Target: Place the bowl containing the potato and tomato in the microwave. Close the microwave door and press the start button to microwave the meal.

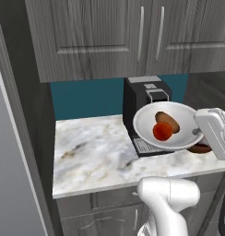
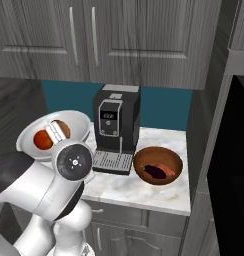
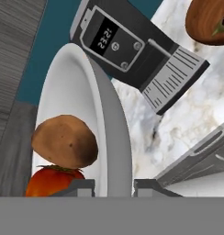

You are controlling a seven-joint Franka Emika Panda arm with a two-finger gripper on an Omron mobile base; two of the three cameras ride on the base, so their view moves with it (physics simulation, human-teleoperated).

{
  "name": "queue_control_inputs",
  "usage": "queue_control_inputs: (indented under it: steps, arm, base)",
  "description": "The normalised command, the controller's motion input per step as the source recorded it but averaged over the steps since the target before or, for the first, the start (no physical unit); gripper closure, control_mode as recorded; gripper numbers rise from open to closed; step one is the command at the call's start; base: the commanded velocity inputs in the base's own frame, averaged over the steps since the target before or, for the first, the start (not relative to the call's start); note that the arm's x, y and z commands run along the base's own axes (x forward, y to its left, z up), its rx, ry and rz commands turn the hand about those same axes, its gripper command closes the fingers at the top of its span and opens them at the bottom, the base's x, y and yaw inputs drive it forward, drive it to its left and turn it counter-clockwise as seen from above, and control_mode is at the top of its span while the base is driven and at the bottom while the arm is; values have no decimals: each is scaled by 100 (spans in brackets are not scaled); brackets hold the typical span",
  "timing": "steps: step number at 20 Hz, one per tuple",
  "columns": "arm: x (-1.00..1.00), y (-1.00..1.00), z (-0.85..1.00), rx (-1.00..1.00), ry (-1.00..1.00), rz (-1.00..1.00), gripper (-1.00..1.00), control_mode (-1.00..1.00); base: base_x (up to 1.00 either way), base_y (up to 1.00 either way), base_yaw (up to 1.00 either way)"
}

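Starting at the left of the left base view, you are looking at a bare stretch of the marble surface (image 1: pixel 96 152) running back to the teal wall. Moving right, your white bowl (image 1: pixel 146 120) is hanging in the air above the surface, tilted toward the camera, in front of the black coffee machine (image 1: pixel 142 92). Inside it the potato (image 1: pixel 168 120) is lying just beyond the tomato (image 1: pixel 162 131), and the two are touching. At the bowl's right rim your claw (image 1: pixel 200 131) is gripping the edge; in the hand view its fingers (image 3: pixel 79 187) are sitting one inside and one outside the bowl wall, clamped on the rim, with the potato and tomato just beside the inner finger. Below the white bowl's right rim, a smaller brown bowl (image 1: pixel 199 148) is peeking out on the surface from behind the white hand.

In the right base view, you are seeing the same order: the white bowl held up at the left, the coffee machine in the middle, the brown bowl with dark and orange food in it standing near the surface's front edge, and, at the far right, the dark front of the microwave (image 2: pixel 233 165), well apart from the bowl.
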Motion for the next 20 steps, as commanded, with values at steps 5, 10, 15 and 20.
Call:
queue_control_inputs:
  steps: [5,10,15,20]
  arm:
    - [0,0,0,0,0,-1,100,100]
    - [0,0,0,0,0,0,100,100]
    - [0,0,0,0,0,0,100,100]
    - [0,0,0,0,0,0,100,100]
  base:
    - [-3,0,-1]
    - [-45,-2,-4]
    - [-95,-1,-5]
    - [-71,-4,-19]
